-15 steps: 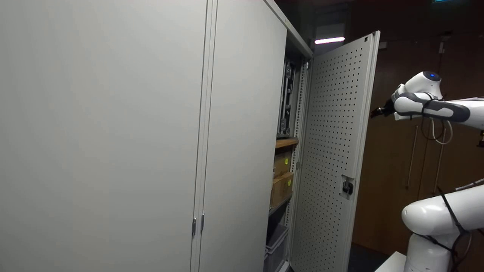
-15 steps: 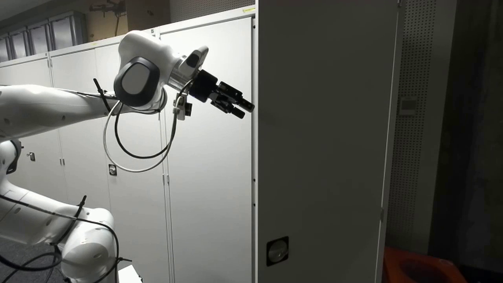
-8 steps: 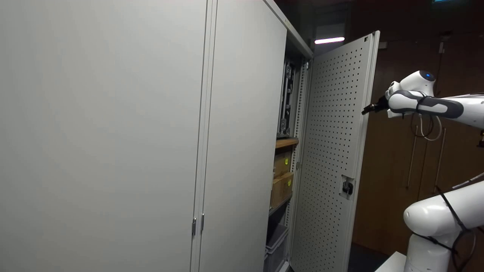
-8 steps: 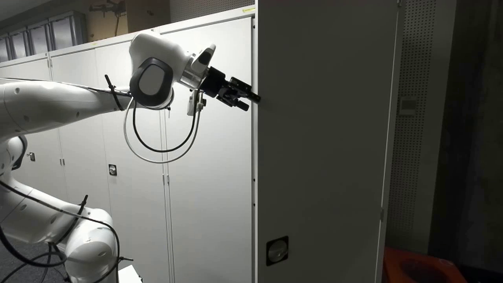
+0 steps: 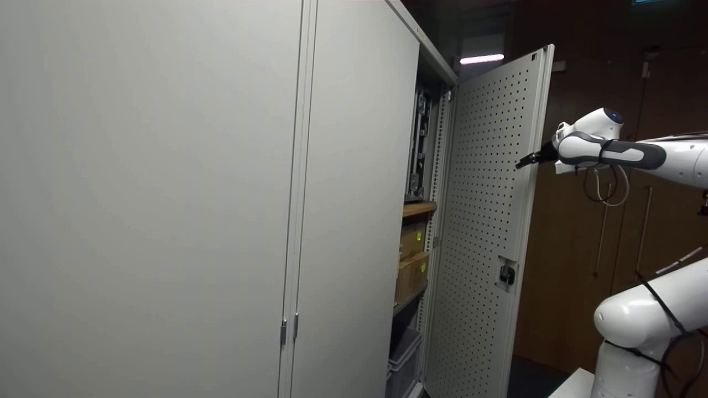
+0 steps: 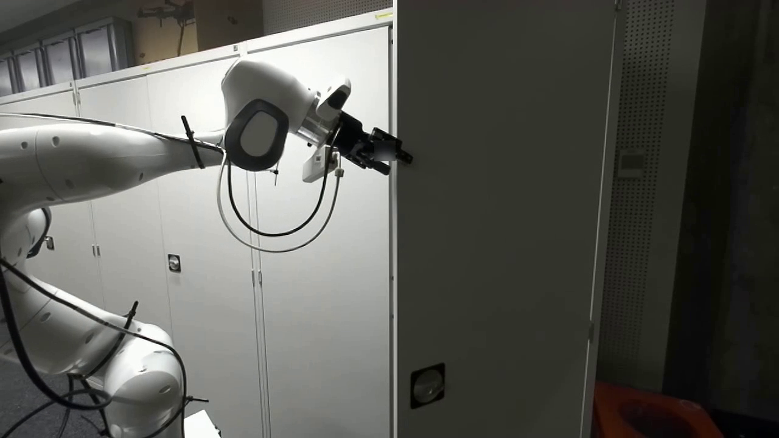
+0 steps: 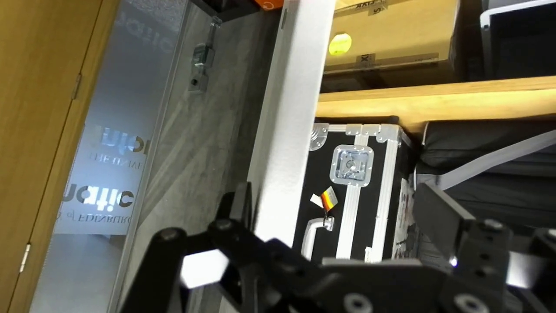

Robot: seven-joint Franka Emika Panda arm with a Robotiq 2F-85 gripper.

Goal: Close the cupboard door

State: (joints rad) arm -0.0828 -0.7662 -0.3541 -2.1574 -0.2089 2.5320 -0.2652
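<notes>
Cupboard door (image 5: 487, 188): right of centre in an exterior view, well open, long axis upright, hinge side on the left, free edge on the right.
Arm (image 5: 677, 157): the only one, so nearest by default; it reaches in from the right of that same frame.
Jaws: apart, clamped on nothing, at the free edge in both exterior views, well above the latch (image 5: 507, 273).
Edge to jaws: in the wrist view the pale door edge (image 7: 294, 108) slants from top centre to lower centre and passes between the jaws, close beside the left-hand jaw; whether they touch, I cannot tell.
Push side: I judge that jaw to lie on the outer side, so a sweep towards the right of the wrist view should swing the door shut.
Inner face (image 5: 475, 249): rows of holes, shown in an exterior view; the wrist view gives little but the edge.
Outer face (image 6: 502, 213): plain and dim, with a round lock (image 6: 428, 385) at the lower middle of an exterior view; one jaw tip overlaps its left border, high up.
Black case (image 7: 349, 204): right of the edge in the wrist view, its catch (image 7: 352, 165) and handle (image 7: 309, 237) clear to see.
</notes>
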